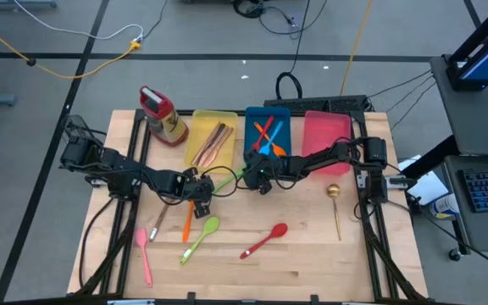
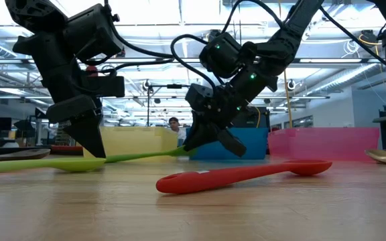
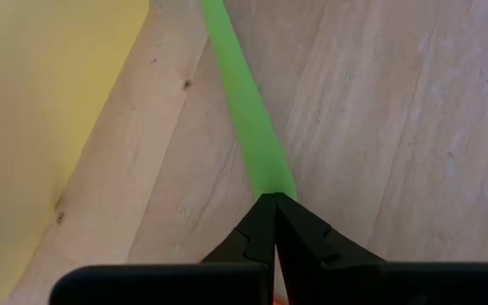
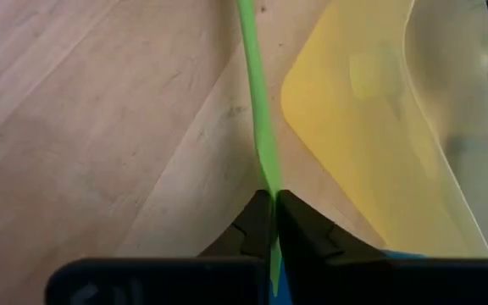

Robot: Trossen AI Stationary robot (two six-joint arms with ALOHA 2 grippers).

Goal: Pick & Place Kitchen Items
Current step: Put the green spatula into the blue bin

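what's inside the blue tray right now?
The high view shows red and orange utensils crossed in the blue tray, with a blue one. The right arm's gripper overhangs its near edge, hiding anything beneath.

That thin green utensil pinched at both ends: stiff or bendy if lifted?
Probably a bit bendy: the green utensil is long and thin between the left gripper and right gripper. Likely light plastic, and its smooth handle might slip.

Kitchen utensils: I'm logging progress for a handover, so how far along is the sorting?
Done: wooden spoons lie in the yellow tray, red, orange and blue utensils in the blue tray. In hand: both the left gripper and right gripper are shut on one green utensil. Left on the table: a red spoon, pink spoon, green spoon, gold spoon, orange utensil, brown-handled utensil. The pink tray looks empty.
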